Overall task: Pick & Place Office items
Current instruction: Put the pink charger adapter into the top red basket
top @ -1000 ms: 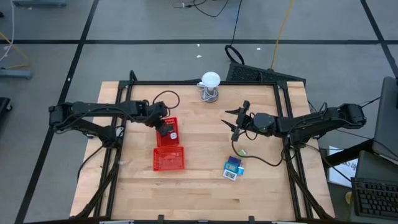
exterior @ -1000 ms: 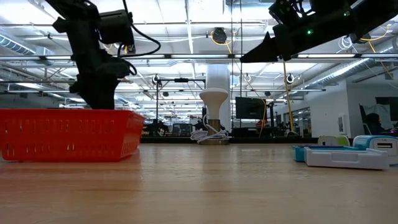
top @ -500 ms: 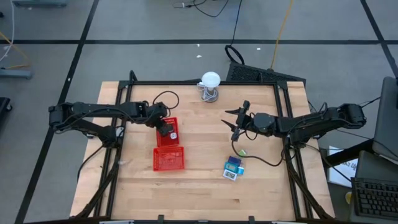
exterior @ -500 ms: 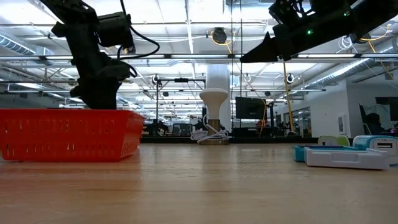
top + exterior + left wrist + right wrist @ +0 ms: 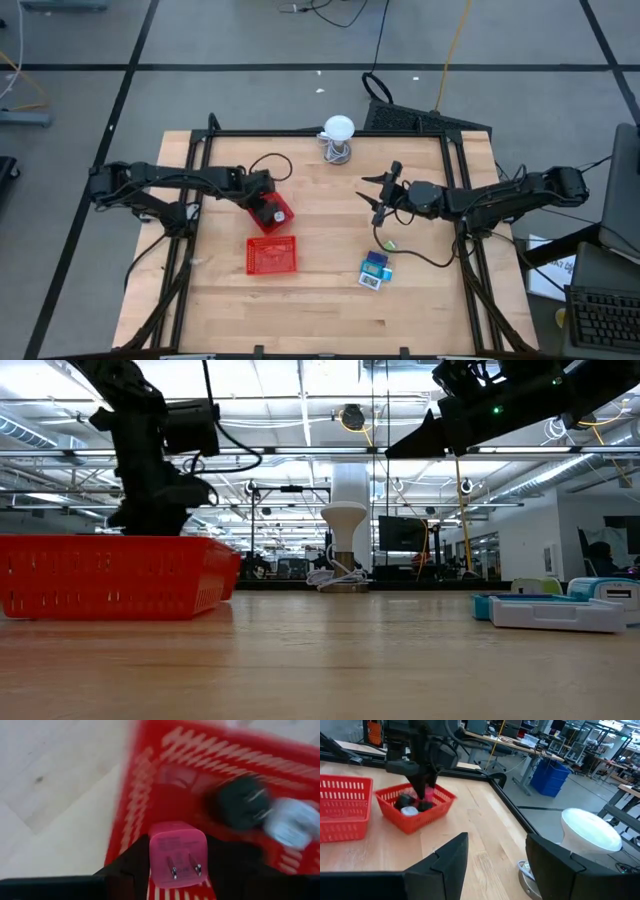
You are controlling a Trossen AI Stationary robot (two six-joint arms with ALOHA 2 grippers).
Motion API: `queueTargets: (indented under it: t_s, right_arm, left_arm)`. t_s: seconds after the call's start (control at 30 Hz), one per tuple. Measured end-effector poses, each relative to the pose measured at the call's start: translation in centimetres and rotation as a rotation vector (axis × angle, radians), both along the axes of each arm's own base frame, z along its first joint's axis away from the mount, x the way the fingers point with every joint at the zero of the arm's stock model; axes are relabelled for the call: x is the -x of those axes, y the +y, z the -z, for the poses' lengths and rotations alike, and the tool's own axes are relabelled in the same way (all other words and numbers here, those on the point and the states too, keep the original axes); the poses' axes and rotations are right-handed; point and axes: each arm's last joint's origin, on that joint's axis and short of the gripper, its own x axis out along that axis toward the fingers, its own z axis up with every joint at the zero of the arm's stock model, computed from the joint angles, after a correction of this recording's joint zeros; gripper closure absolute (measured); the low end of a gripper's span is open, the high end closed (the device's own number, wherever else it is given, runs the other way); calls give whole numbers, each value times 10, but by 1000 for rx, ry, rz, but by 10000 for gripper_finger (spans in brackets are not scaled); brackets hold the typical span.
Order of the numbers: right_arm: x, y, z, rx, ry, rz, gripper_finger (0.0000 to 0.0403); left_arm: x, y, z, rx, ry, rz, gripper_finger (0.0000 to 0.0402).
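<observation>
Pink charger plug point(image 5: 177, 853) is seen in the left wrist view clamped between the left gripper point(image 5: 177, 865) fingers, prongs outward, above a red mesh tray point(image 5: 150, 785) holding a black piece point(image 5: 242, 802) and a white piece point(image 5: 292, 820). In the high view, that gripper point(image 5: 262, 210) is placed over the far tray point(image 5: 280, 212); a teal packet point(image 5: 374, 270) with an unreadable white label lies right of the near tray point(image 5: 271, 256). The right gripper point(image 5: 377, 196) is held spread apart, empty.

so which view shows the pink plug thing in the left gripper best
The left wrist view: the pink charger sits close up between the left gripper fingers, prongs visible, above a red tray. The right wrist view shows a distant pink speck; high and low views hide it.
</observation>
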Motion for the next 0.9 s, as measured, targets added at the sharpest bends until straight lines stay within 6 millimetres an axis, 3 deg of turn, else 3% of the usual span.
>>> queueTargets:
  t_s: [0.23,0.57,0.9]
  right_arm:
    - [0,-2,0,-1,-2,7,216]
    - [0,-1,0,1,-5,6,216]
    - [0,-1,0,4,-3,5,216]
  left_arm:
    - [-3,1,5,13,16,5,246]
    - [-4,0,5,26,9,33,180]
    - [-11,-2,-7,124,-36,207,155]
